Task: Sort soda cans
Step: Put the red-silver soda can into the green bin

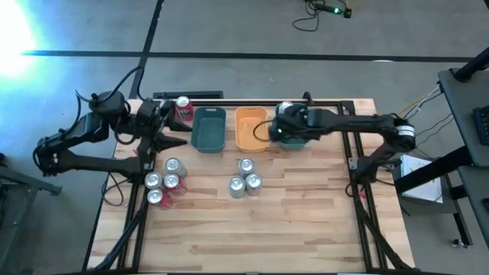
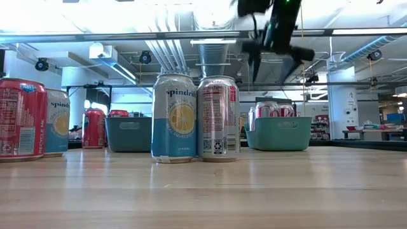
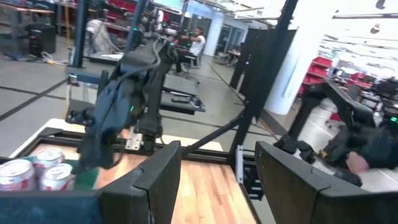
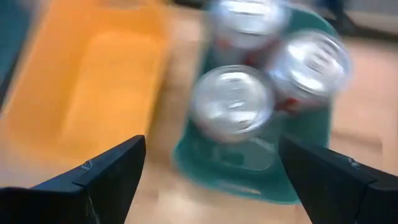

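The sorting looks to be partly done, by my reckoning. The right gripper (image 4: pixel 211 171) hangs with its fingers spread wide and nothing between them, directly over the green tray (image 4: pixel 249 165), where three cans (image 4: pixel 231 104) with silver tops and a bit of red on their sides stand together. Just beside that gripper, toward the other arm, the orange tray (image 1: pixel 250 128) looks bare inside, and past it the darker teal tray (image 1: pixel 208 128) also seems to hold nothing, as far as I can see from above. Across the table, the left gripper (image 3: pixel 210 180) is likewise spread and carrying nothing; a red can (image 1: pixel 182 109) stands close by it at the back edge of the table (image 1: pixel 252 229). Nearer the front from that gripper, a cluster of four cans (image 1: pixel 163 183) waits loose on the wood, some of them red. Another three cans (image 1: pixel 245 178), at least one with a yellow and blue label, stand in front of the orange tray. So I would judge about eight cans are left to place.
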